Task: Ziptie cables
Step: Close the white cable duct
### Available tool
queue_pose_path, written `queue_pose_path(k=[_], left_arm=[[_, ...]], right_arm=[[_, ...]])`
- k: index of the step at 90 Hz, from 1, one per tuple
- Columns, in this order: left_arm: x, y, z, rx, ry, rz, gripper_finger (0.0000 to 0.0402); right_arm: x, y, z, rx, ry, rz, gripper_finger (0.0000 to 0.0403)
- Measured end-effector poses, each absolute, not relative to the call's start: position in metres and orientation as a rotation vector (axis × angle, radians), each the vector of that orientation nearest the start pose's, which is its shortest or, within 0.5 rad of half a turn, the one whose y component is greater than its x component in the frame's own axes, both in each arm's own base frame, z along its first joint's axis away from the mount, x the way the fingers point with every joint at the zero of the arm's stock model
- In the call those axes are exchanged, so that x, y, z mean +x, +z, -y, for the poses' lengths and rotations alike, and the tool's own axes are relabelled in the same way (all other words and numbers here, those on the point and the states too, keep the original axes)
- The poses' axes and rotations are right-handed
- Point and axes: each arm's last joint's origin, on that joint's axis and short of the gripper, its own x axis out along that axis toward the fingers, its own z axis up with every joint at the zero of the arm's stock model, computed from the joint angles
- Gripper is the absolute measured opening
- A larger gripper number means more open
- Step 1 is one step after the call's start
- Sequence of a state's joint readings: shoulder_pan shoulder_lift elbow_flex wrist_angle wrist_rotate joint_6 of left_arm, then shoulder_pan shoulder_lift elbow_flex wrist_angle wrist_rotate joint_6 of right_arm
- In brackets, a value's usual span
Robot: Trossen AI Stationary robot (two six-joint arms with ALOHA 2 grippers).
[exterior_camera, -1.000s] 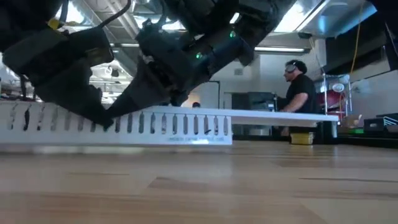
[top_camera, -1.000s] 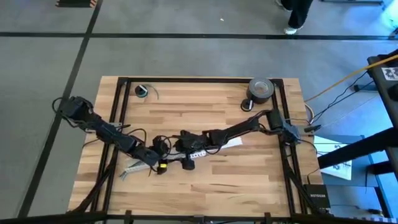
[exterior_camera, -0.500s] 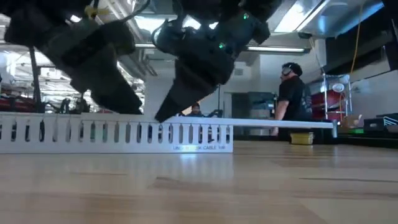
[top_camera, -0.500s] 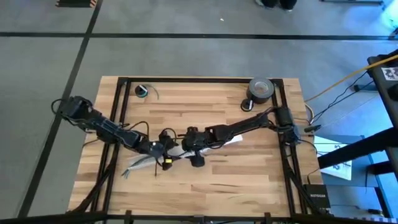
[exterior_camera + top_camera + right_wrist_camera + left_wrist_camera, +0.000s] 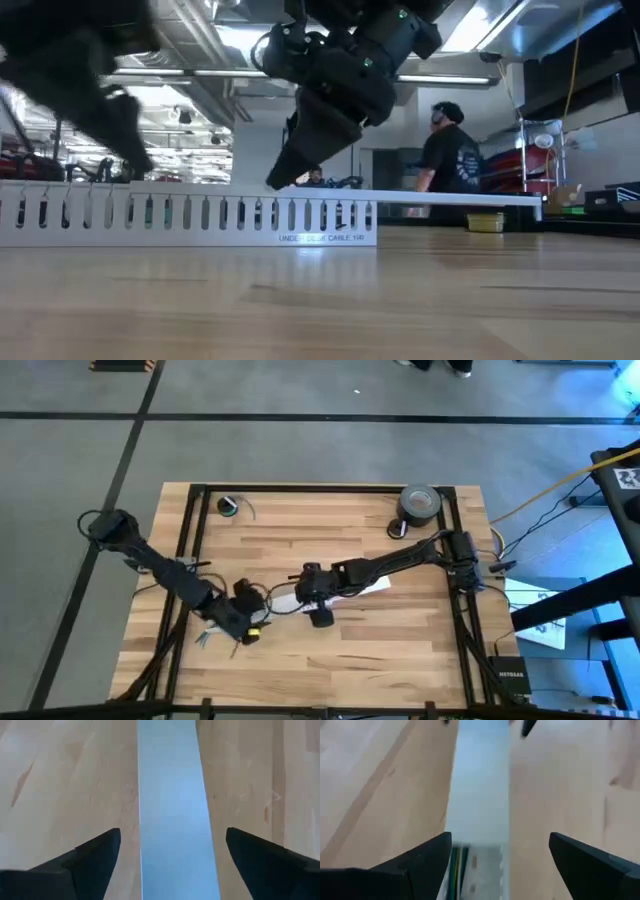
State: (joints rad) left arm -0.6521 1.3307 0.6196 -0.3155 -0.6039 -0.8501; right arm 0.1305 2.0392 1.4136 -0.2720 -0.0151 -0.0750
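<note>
Right pincer (image 5: 167, 862): two dark fingers (image 5: 85, 865) enter at the lower corners, spread wide apart, nothing between them but open air over the surface below. Both finger ends are blunt, wedge-shaped and matt black.

White strip (image 5: 172, 810): long, flat, pale, smooth-faced; runs straight through the gap between the fingers and out of view at both ends. It lies raised above the bench, widening slightly toward the nearer end. Neither finger touches it.

Bench (image 5: 65, 780): light wooden planks with faint grain lines and a few short darker streaks, showing on both sides of the strip; plank seams run roughly parallel to it.
</note>
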Motion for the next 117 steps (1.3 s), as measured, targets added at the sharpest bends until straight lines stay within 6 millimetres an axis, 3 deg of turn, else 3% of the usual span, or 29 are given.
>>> queue_pose_path(k=[15, 40, 63, 93, 117], left_arm=[[0.173, 0.145, 0.124, -0.243, 0.36, -0.741, 0.032], [0.173, 0.131, 0.118, -0.223, 0.284, -0.659, 0.032], [0.176, 0.129, 0.114, -0.199, 0.285, -0.663, 0.0314], [0.177, 0.129, 0.113, -0.191, 0.284, -0.665, 0.0251], [0.177, 0.13, 0.113, -0.186, 0.282, -0.664, 0.0238]], right_arm=[[0.431, 0.17, -0.057, -0.118, 0.168, -0.866, 0.0351], [0.433, 0.171, -0.057, -0.117, 0.168, -0.847, 0.0351], [0.433, 0.172, -0.057, -0.117, 0.167, -0.84, 0.0351], [0.436, 0.174, -0.058, -0.102, 0.161, -0.803, 0.0351], [0.44, 0.16, -0.059, -0.084, 0.194, -0.817, 0.0351]])
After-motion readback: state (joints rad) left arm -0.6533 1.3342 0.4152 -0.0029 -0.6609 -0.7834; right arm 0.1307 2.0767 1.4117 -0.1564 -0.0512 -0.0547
